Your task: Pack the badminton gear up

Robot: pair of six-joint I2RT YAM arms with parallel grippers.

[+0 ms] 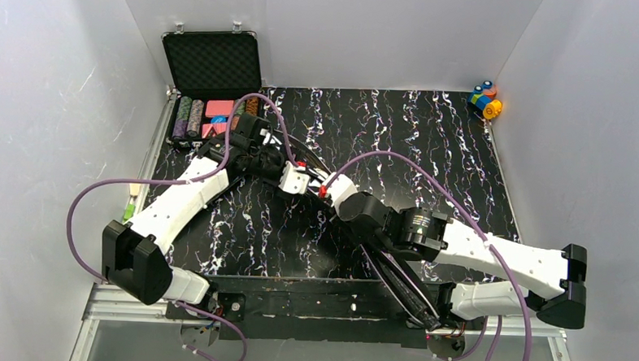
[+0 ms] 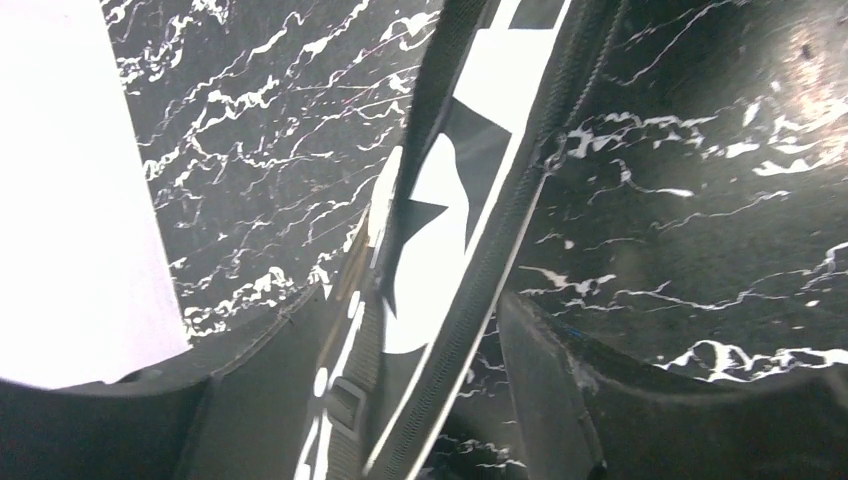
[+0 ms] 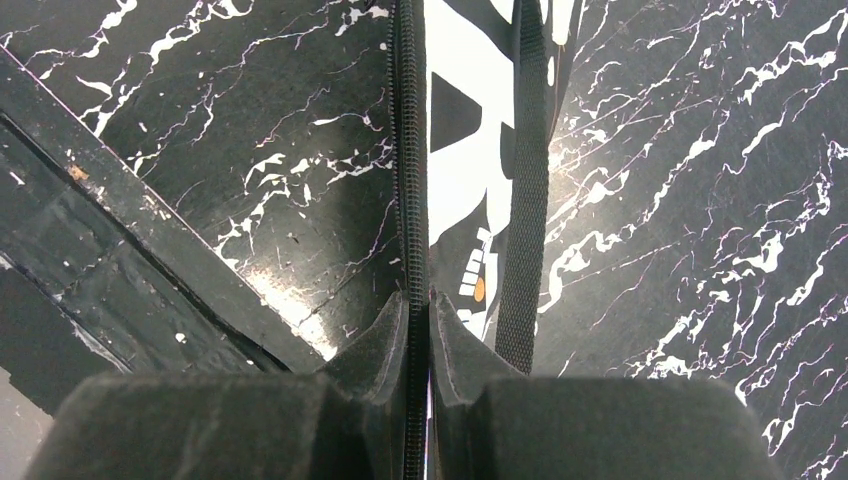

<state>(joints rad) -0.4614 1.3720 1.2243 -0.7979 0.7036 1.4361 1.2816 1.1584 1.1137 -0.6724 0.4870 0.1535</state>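
Of the badminton gear, only the black racket-shaped bag (image 1: pixel 401 286) shows, lying slantwise from mid-table toward the front right edge. In the left wrist view the bag (image 2: pixel 440 200) shows white lettering, a webbing strap (image 2: pixel 345 400) and a zipper (image 2: pixel 510 220). My left gripper (image 2: pixel 420 400) is open and straddles the bag, its fingers (image 2: pixel 560 390) standing apart from it. My right gripper (image 3: pixel 418 300) is shut on the bag's zipper edge (image 3: pixel 405 150), beside a black strap (image 3: pixel 528 200). Both grippers, left (image 1: pixel 296 179) and right (image 1: pixel 336 189), meet at mid-table.
A black case of poker chips (image 1: pixel 211 66) stands open at the back left. Small colourful toy blocks (image 1: pixel 485 100) sit in the back right corner. White walls enclose the black marbled table (image 1: pixel 432 137). A dark rail (image 3: pixel 120 250) runs along the front edge.
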